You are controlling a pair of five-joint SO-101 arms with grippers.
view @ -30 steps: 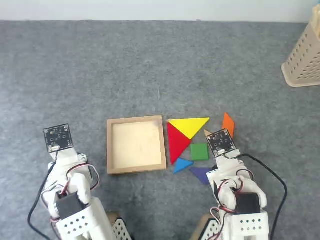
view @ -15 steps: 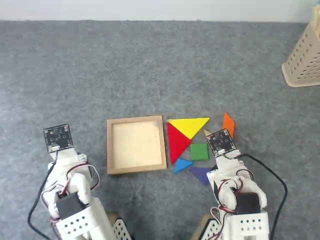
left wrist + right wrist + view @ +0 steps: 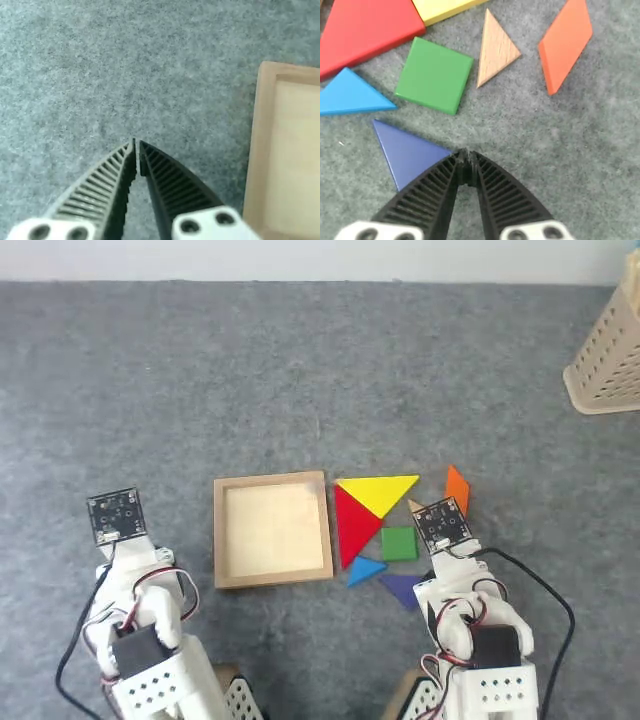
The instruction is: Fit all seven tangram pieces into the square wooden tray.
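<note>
The square wooden tray (image 3: 272, 576) lies empty at the table's middle; its rim (image 3: 254, 150) shows beside my left gripper (image 3: 136, 146), which is shut over bare carpet. Right of the tray lie the red triangle (image 3: 353, 524), yellow triangle (image 3: 380, 493), green square (image 3: 399, 543), light blue triangle (image 3: 365, 569), dark blue triangle (image 3: 403, 587) and orange parallelogram (image 3: 457, 488). My right gripper (image 3: 465, 156) is shut, its tips at the corner of the dark blue triangle (image 3: 407, 152). The wood-coloured triangle (image 3: 495, 49), green square (image 3: 434, 75) and orange parallelogram (image 3: 566, 40) lie just beyond it.
A beige perforated basket (image 3: 608, 355) stands at the far right edge. Grey carpet covers the table, with open room beyond the tray and pieces. Both arm bases sit at the near edge.
</note>
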